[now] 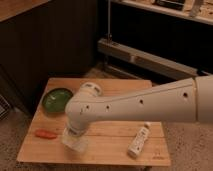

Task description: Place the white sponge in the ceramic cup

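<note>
The thick white robot arm (150, 105) reached in from the right, across the light wooden slatted surface (107, 142). It bent downward at a rounded joint over the surface's left half. Its tool (74, 140) pointed down at the near-left part of the surface. Whether the tool was spread or pressed together could not be told, because the wrist above it covered most of it.

A pale, soft-edged squarish block, apparently the white sponge (77, 146), showed at the tool's lower end. Whether it was touching the wood could not be told.

Left of the tool, a small orange-red elongated object (46, 133) lay flat near the left edge. Farther back on the left sat a wide round green bowl (55, 99), partly behind the arm's joint. To the right of the tool, well apart from it, a white labelled plastic bottle (139, 141) lay on its side near the near edge.
</note>
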